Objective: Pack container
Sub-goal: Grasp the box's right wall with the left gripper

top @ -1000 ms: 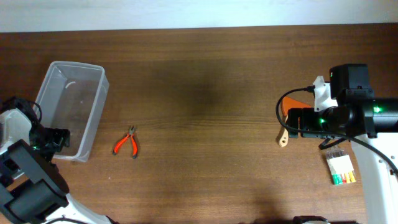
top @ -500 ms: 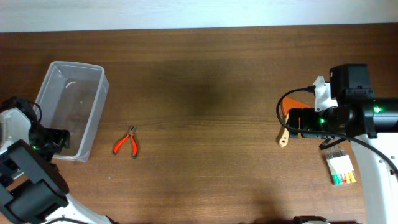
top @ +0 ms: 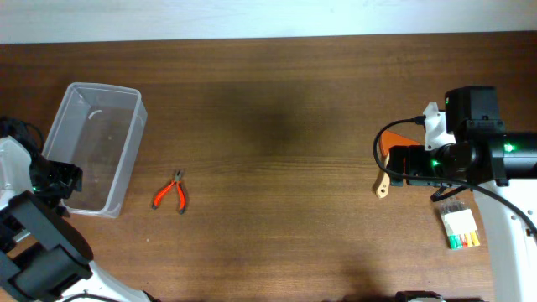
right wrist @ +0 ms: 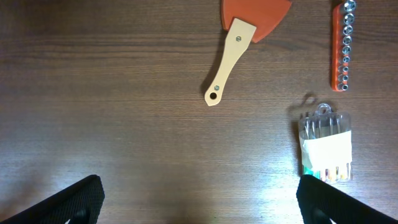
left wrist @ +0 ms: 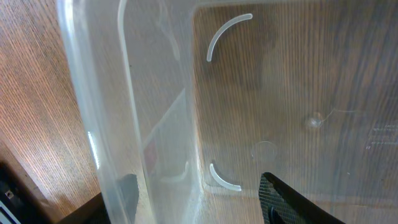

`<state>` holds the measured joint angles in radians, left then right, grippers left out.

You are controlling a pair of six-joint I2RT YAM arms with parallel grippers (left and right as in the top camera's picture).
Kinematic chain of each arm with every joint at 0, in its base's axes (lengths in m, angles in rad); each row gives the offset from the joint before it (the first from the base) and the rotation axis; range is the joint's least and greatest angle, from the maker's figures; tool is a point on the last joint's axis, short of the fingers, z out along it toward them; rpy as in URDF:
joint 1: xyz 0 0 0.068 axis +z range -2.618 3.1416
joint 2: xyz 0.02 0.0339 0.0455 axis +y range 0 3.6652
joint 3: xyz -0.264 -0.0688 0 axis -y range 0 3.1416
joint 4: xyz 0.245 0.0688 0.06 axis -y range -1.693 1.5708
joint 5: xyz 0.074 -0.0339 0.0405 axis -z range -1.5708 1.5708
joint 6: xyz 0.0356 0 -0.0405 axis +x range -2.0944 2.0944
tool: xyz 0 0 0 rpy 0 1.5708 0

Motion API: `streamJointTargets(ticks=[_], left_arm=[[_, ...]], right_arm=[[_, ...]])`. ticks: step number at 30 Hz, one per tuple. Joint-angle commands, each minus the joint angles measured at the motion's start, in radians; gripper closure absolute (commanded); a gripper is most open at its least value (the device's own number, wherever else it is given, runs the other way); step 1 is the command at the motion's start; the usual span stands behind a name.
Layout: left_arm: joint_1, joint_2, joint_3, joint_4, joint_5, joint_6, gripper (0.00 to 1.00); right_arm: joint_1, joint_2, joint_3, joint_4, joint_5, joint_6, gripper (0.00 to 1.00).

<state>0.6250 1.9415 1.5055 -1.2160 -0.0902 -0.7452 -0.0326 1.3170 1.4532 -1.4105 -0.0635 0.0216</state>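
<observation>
- Your left end effector is straddling the near short wall of the container, fingers apart, one inside and one outside.
- Closing or pulling here is risking flexing the thin wall and dragging the container across the bench into the pliers beside it.
- Well apart from the container, your right end effector is hovering spread wide, gripping nothing.

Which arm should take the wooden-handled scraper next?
Right, probably: the right hand hangs open with the scraper just ahead in its wrist view; the left hand sits across the table at the container.
</observation>
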Motion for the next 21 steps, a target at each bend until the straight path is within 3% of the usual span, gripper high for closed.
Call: streamJointTargets(ticks=[1,21], left_arm=[[0.005,0.001,0.018,-0.007,-0.005,0.006,0.35],[0.005,0.003,-0.016,-0.008,-0.054,0.006,0.34]], right_arm=[[0.006,-0.003,0.023,0.0,0.023,-0.008,0.01],[0.006,-0.003,0.023,0.0,0.023,-0.007,0.01]])
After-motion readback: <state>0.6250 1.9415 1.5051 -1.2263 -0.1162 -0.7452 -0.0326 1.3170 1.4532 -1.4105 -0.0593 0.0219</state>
